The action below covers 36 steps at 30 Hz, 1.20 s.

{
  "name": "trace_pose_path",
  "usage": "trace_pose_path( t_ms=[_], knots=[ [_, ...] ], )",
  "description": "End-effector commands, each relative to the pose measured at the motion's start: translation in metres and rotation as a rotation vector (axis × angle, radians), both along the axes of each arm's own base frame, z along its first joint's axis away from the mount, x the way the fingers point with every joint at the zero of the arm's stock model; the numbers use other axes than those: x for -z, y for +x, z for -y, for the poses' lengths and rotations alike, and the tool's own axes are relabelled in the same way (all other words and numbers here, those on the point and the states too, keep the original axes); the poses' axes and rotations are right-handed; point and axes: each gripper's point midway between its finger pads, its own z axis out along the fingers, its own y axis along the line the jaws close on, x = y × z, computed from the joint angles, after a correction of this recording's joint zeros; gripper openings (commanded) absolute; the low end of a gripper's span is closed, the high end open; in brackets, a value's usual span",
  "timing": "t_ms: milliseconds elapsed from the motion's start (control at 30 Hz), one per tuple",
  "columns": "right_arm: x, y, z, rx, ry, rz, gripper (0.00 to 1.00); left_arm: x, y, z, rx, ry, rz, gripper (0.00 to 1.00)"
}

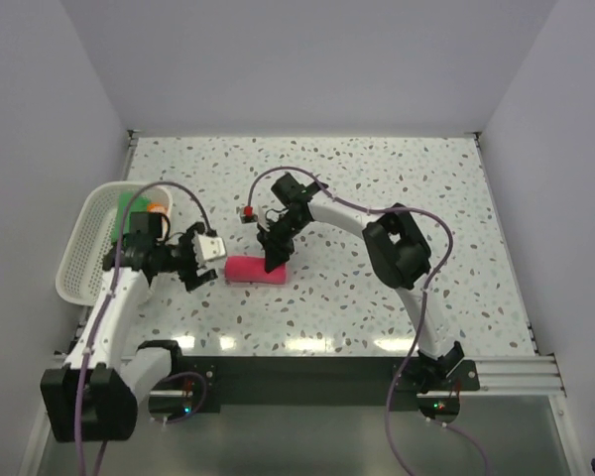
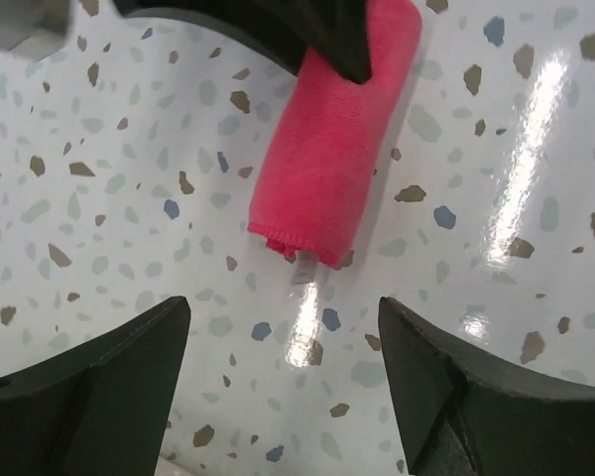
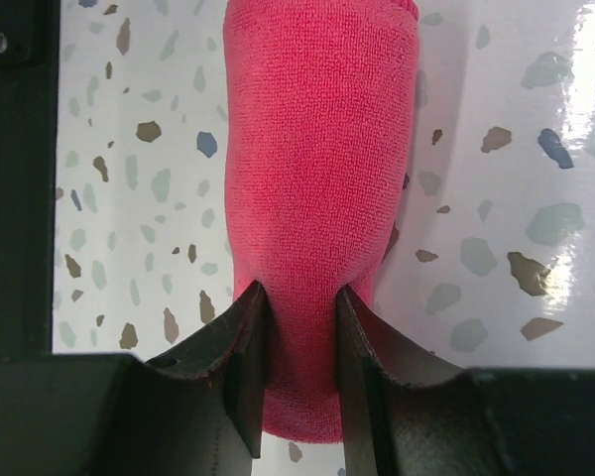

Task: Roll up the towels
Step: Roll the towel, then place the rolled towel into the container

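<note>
One roll formed | right gripper clamped on end of rolled pink-red cloth towel | left gripper apart, empty | hold pinch firm lest roll unwind

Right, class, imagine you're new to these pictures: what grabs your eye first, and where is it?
The bright pink-red towel, rolled into a tube, lies in the middle of the table. The jaws of the right arm are shut on one end, while those of the left arm stand open just short of the other. At the left edge, a white mesh basket holds a green towel.
</note>
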Motion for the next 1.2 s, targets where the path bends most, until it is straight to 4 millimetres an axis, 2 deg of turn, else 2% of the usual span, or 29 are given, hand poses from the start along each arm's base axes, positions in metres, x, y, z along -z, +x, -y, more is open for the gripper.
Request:
trace_pose_path(
  t_ms=[0,67,100,167,200,267,300,367,400,467,500,567,633,733,800,1100,1167],
  knots=[
    [0.050,-0.033,0.027,0.005,-0.191,-0.182,0.17,0.022,0.002,0.010,0.145,0.216,0.251,0.82],
    [0.055,-0.034,0.028,0.012,-0.199,-0.209,0.17,0.026,-0.003,0.020,0.186,0.250,0.314,0.84],
    [0.055,-0.033,0.026,0.018,-0.193,-0.217,0.18,0.025,-0.007,0.037,0.241,0.243,0.375,0.84],
    [0.059,-0.031,0.027,0.029,-0.194,-0.239,0.18,0.030,-0.009,0.047,0.237,0.252,0.382,0.84],
    [0.058,-0.029,0.025,0.031,-0.188,-0.242,0.18,0.035,-0.014,0.063,0.287,0.246,0.393,0.84],
    [0.057,-0.030,0.024,0.031,-0.186,-0.253,0.18,0.042,-0.014,0.070,0.276,0.255,0.387,0.84],
    [0.056,-0.030,0.022,0.032,-0.178,-0.255,0.18,0.041,-0.014,0.081,0.303,0.245,0.422,0.84],
    [0.056,-0.029,0.021,0.034,-0.174,-0.257,0.18,0.045,-0.012,0.088,0.310,0.255,0.439,0.84],
    [0.057,-0.030,0.021,0.034,-0.174,-0.263,0.18,0.045,-0.012,0.098,0.335,0.252,0.466,0.84],
    [0.058,-0.030,0.021,0.035,-0.177,-0.271,0.18,0.051,-0.010,0.103,0.340,0.284,0.470,0.84],
    [0.058,-0.030,0.020,0.031,-0.173,-0.273,0.18,0.057,-0.009,0.112,0.359,0.293,0.461,0.83],
    [0.058,-0.030,0.020,0.027,-0.169,-0.277,0.18,0.069,-0.003,0.114,0.337,0.319,0.428,0.80],
    [0.062,-0.031,0.021,0.023,-0.175,-0.282,0.18,0.070,0.003,0.119,0.331,0.312,0.441,0.77],
    [0.069,-0.033,0.023,0.015,-0.182,-0.288,0.18,0.089,0.001,0.113,0.353,0.366,0.406,0.73],
    [0.071,-0.034,0.022,0.010,-0.176,-0.294,0.18,0.094,0.008,0.113,0.342,0.382,0.424,0.72],
    [0.096,-0.036,0.025,0.017,-0.208,-0.327,0.17,0.126,0.004,0.106,0.361,0.446,0.318,0.68],
    [0.099,-0.036,0.026,0.015,-0.212,-0.329,0.17,0.133,0.003,0.104,0.360,0.462,0.275,0.63]
  ],
)
